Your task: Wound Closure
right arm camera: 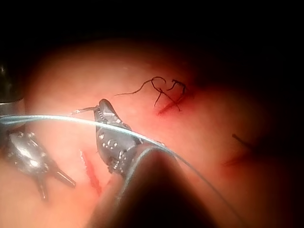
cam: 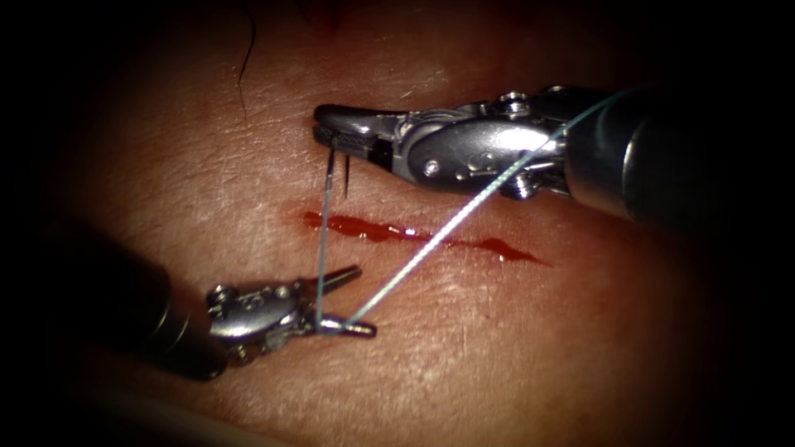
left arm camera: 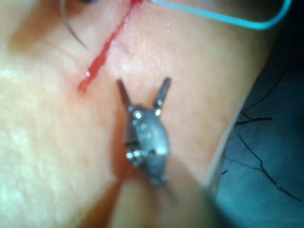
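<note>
Where the right end effector [cam: 325, 130] closes its two jaws, the needle [cam: 346, 178] is pinched in them. It hangs down towards 6 o'clock, just over the left end of the cut [cam: 414, 234]. From where I stand it is seen nearly edge-on, so I cannot tell where along its curve it is gripped. Its point seems to sit clear of the tissue [cam: 513, 348] rather than in it, though that is hard to judge.

The thread [cam: 431, 244] drops from those jaws straight across the cut and bends around the lower jaw of the left end effector [cam: 364, 300]. From there it runs away towards 2 o'clock, over the right tool's shaft. Red fluid [cam: 364, 228] lies along the cut.

The left end effector sits at about 7 o'clock from the needle, on the near side of the cut, with its jaws spread in a wide V. The left wrist view shows the same fork [left arm camera: 142, 83] with nothing between the jaws, and the pale thread [left arm camera: 223, 18] curving beyond the cut [left arm camera: 104, 47].

In the right wrist view, the right end effector [right arm camera: 102, 105] has the thread [right arm camera: 57, 117] crossing it, with the open left end effector [right arm camera: 57, 189] nearby. Farther off on the tissue sits a dark stitch with loose cut ends [right arm camera: 168, 92].
</note>
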You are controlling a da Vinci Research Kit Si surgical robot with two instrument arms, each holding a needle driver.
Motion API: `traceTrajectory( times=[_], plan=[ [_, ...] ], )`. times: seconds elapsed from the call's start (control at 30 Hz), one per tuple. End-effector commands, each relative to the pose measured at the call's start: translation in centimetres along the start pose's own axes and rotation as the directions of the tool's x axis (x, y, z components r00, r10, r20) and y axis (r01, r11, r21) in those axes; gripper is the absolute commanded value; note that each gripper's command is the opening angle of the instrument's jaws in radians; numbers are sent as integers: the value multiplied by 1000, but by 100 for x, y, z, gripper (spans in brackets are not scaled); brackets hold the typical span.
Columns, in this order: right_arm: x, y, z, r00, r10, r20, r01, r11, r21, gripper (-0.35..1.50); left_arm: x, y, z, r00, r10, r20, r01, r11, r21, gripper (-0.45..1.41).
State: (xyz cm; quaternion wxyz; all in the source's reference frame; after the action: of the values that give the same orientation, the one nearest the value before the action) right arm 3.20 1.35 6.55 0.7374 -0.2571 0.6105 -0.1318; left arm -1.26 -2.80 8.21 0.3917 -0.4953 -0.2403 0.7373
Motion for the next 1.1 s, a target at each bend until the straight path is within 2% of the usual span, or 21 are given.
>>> traceTrajectory(
  times=[0.03, 0.67, 1.1],
  plan=[
    [-3, -6, 8, 1000, 2, -2, -2, 1000, 1, -35, -11, 3, 0, 1000, -3, 3, 3, 1000, -1, 72],
    [1, 2, 7, 1000, -8, -4, 8, 1000, -8, -35, -6, 4, -4, 1000, -8, 5, 8, 1000, -7, 69],
    [-3, -9, 17, 997, -74, -26, 74, 997, -1, -35, -5, 4, -4, 1000, -8, 5, 9, 1000, -7, 66]
  ],
)
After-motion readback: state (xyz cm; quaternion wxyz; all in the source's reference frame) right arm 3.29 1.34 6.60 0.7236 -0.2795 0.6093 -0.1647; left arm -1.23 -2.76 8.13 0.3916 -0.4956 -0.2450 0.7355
